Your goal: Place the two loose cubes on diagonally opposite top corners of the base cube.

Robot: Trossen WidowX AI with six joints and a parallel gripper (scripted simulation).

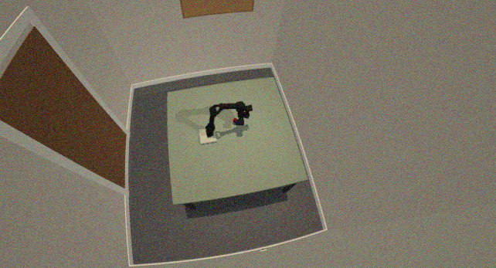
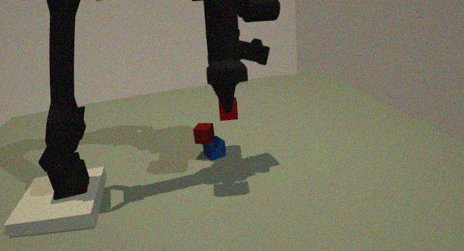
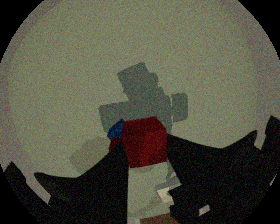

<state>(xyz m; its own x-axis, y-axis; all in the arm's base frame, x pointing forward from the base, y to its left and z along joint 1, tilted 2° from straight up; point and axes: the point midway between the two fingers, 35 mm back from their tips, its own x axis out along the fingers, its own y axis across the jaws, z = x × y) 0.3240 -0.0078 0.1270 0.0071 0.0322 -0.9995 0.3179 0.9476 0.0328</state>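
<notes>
The blue base cube [image 2: 217, 150] [image 3: 116, 129] sits on the table, partly hidden in the wrist view. One red cube [image 2: 203, 134] [image 3: 113, 146] rests level on its top, offset to the left in the exterior view and overhanging. My gripper [image 2: 228, 108] [image 3: 144, 141] is shut on the other red cube [image 2: 230, 116] [image 3: 145, 156]. It holds that cube in the air, above and a little right of the blue cube in the exterior view. The held cube looks nearly level. In the top view a small red patch shows beside the gripper, too small to tell apart.
The arm's white base plate [image 1: 208, 141] [image 2: 69, 210] stands on the green table [image 1: 239, 162] [image 2: 343, 177] at the left. The arm arches over from it. Shadows of the arm fall around the cubes. Walls stand beyond the table.
</notes>
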